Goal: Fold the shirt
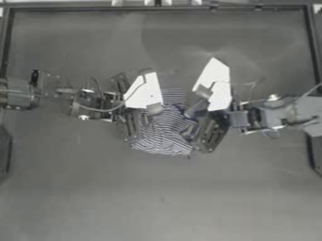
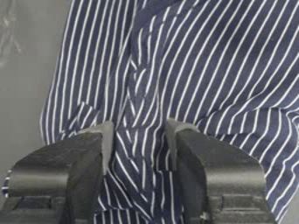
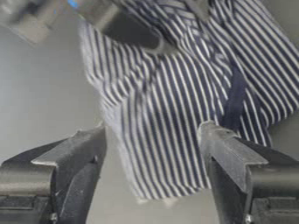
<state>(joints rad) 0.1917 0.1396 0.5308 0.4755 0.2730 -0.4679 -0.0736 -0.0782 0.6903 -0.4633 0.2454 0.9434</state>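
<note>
The table (image 1: pixel 75 197) lay dark and wide around both grippers, and the shirt (image 1: pixel 165 132) sat bunched into a small striped heap directly between them, near the table's middle. It looked light and very soft, I judged: thin cloth that slumps, creases and slides over itself, so a pinch on one layer would likely drag the rest along.

The left gripper (image 2: pixel 139 151) stood right over the heap with its jaws parted, a raised ridge of fabric running up between them; I could not tell whether they had closed enough to bite. The right gripper (image 3: pixel 153 151) hung spread wide just above the cloth's loose lower edge, gripping nothing.

The best holds, to my eye, were a hem or a seam at an outer corner rather than the crumpled middle.
</note>
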